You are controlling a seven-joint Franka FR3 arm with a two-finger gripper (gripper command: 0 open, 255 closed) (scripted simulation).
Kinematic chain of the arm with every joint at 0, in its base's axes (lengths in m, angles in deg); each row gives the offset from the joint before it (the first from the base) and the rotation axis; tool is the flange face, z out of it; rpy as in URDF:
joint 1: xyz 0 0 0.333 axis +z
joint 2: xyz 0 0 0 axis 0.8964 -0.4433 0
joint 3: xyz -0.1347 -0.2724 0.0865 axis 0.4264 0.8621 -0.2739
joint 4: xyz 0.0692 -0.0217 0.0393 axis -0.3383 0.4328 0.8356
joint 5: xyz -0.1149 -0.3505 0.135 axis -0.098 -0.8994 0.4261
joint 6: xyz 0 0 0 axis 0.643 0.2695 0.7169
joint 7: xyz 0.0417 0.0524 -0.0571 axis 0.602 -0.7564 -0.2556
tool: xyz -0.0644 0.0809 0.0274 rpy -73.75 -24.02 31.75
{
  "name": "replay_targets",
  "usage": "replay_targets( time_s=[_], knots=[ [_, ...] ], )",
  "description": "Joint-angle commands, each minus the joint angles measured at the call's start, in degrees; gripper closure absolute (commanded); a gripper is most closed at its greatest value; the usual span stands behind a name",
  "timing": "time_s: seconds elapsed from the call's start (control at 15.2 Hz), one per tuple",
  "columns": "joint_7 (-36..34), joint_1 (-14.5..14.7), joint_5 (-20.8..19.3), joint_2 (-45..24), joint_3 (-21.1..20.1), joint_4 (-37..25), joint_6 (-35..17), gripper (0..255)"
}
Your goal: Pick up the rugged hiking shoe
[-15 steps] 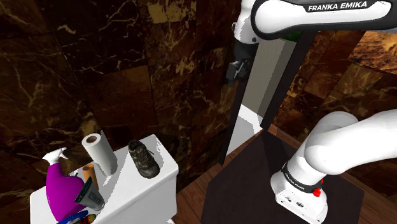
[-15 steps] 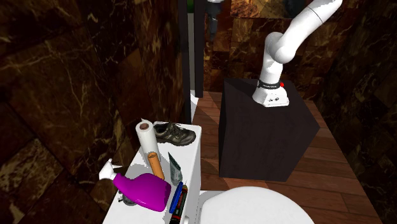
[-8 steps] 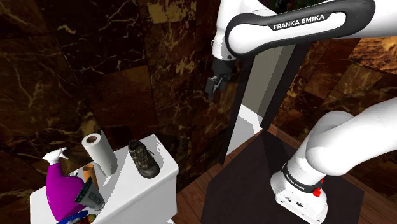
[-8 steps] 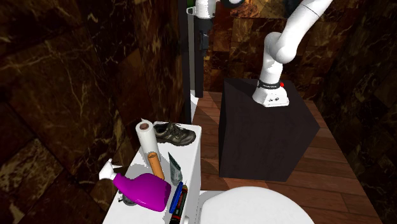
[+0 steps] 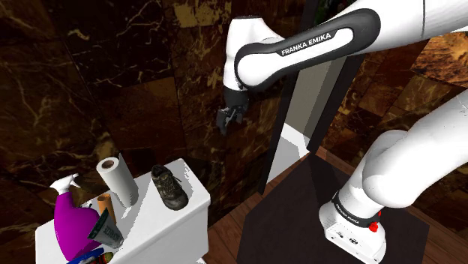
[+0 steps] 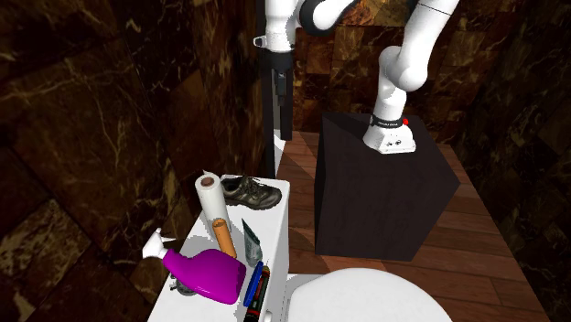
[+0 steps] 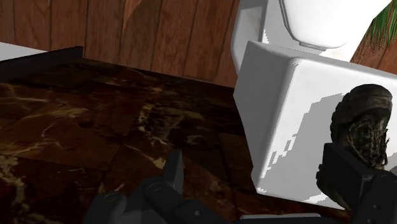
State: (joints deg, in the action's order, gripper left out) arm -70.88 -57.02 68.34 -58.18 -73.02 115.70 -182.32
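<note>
White toilet tank point(image 5: 159, 219), lid as worktop. Dark brown hiking shoe point(image 5: 169, 186) lies sole-down at the lid's bare end. Likely light, with a stiff sole, soft upper and loose laces, so pinch across the midfoot sides. Tool point(image 5: 226, 120) hangs well above the tank, fingers apart, empty.

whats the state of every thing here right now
pincer, open, empty, in the air and apart from the shoe
hiking shoe, upright on its sole on the tank lid, not held
paper roll, standing on end
purple spray bottle, lying on its side
</note>
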Motion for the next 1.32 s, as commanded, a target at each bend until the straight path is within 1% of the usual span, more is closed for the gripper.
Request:
replay_targets(
  time_s=[0.0,0.33,0.66,0.99,1.25],
  knots=[
    [-1.4,0.8,0.7,-4.1,-1.3,-1.8,-2.4,0],
    [-4.1,2.5,1.6,-13.7,-3.6,-6.8,-7.1,0],
    [-6.9,4.5,1.3,-23.5,-5.5,-13.2,-10.8,0],
    [-9.7,7.1,0.4,-33.5,-6.5,-21.2,-13.1,0],
    [-11.6,9.5,-0.5,-41.2,-6.8,-28.5,-13.9,0]
  ],
)
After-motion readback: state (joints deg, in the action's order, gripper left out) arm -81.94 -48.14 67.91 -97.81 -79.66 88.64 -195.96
